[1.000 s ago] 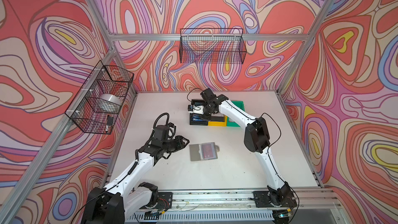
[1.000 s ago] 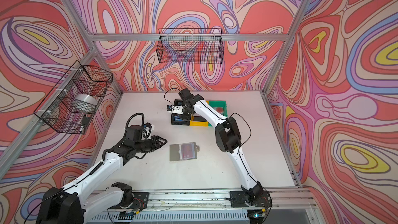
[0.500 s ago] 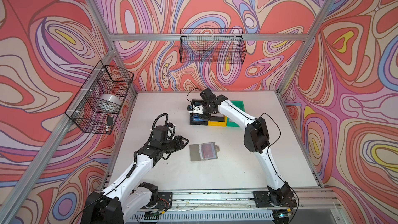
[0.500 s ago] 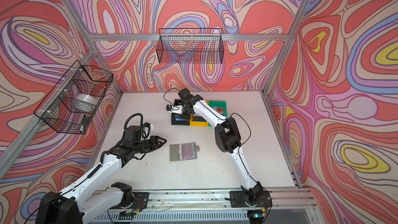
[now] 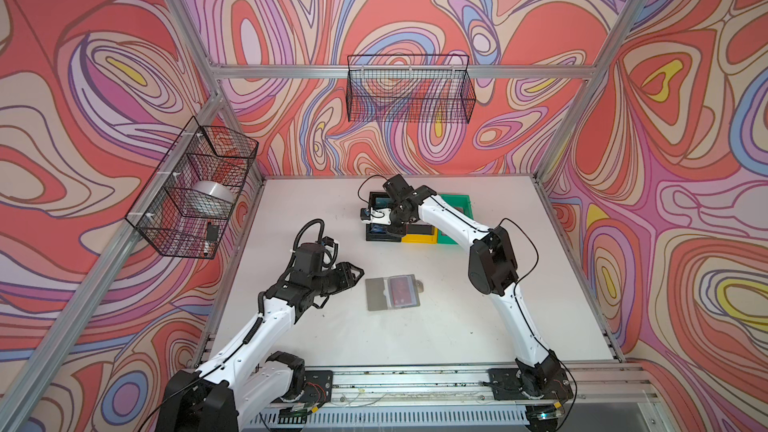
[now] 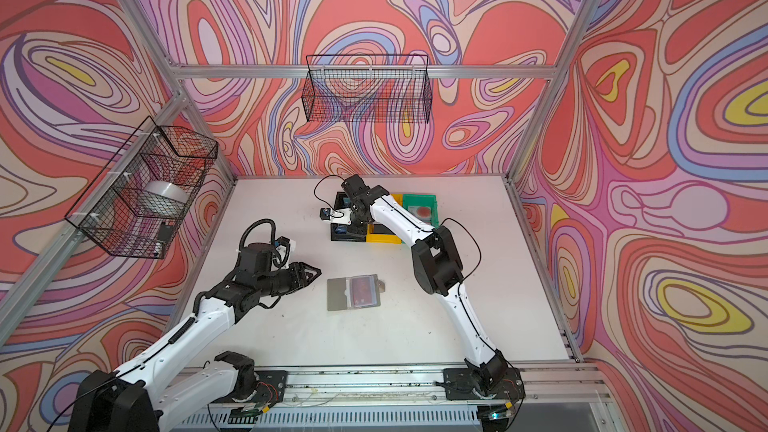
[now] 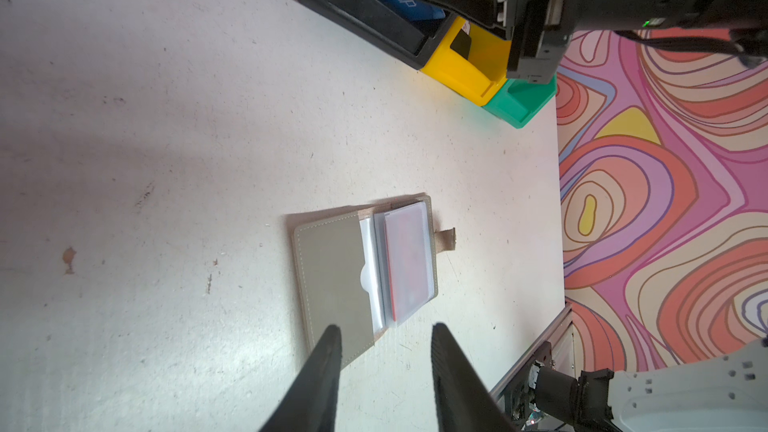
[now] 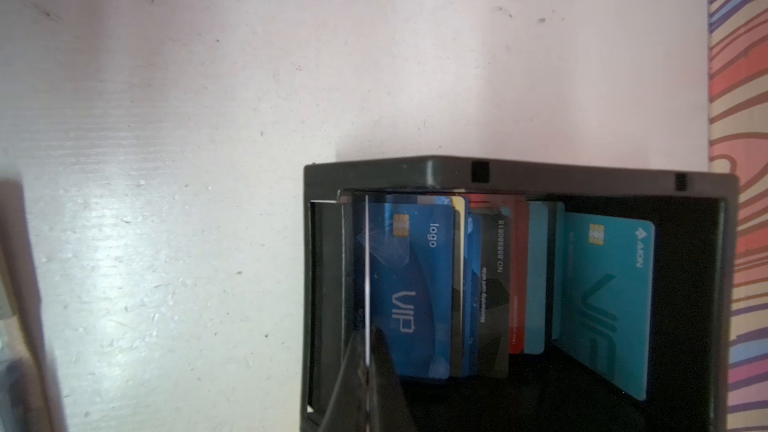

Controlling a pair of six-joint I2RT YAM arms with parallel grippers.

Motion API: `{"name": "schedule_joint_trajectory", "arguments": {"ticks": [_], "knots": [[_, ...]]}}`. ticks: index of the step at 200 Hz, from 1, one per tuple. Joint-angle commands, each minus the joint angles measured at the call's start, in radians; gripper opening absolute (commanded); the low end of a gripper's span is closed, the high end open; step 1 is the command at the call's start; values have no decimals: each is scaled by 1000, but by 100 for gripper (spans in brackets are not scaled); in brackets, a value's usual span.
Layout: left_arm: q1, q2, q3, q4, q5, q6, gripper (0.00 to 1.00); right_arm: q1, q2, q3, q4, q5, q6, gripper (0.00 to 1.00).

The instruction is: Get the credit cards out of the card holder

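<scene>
A: Hardly anything has shifted in the last second: both arms sit where they were, and the card holder (image 5: 380,295) has not budged.
B: Where does it lie?
A: Spread open near the middle of the table (image 5: 415,338). A red card (image 7: 407,259) shows behind clear plastic in the half that carries the snap tab (image 7: 445,239).
B: And the left gripper (image 7: 386,326)?
A: Released: its fingers (image 7: 328,367) stand parted with nothing between them, tips just beside the holder's plain grey half (whether they touch it, I cannot tell).
B: The right gripper (image 8: 368,336)?
A: Clenched on a thin card (image 8: 367,263), seen edge-on from the right wrist, over the black bin (image 8: 415,168). Inside that bin stand more cards, among them a blue card (image 8: 415,284) marked VIP and a teal card (image 8: 606,297).
B: What sits next to that bin?
A: A yellow bin (image 7: 461,64) touching it, then a green bin (image 7: 519,105) touching the yellow one, all three in a row toward the back of the table, well apart from the holder.
</scene>
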Motion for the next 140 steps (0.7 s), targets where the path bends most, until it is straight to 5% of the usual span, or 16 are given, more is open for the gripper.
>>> {"name": "schedule_joint_trajectory", "arguments": {"ticks": [1, 73, 140], "knots": [[8, -6, -12, -22, -8, 5, 40, -1, 26, -12, -38, 15, -6, 0], [12, -11, -14, -26, -9, 9, 39, 1, 37, -32, 33, 49, -1, 3], [15, -10, -14, -29, -8, 13, 39, 3, 53, -72, 251, 156, 19, 32]]}}
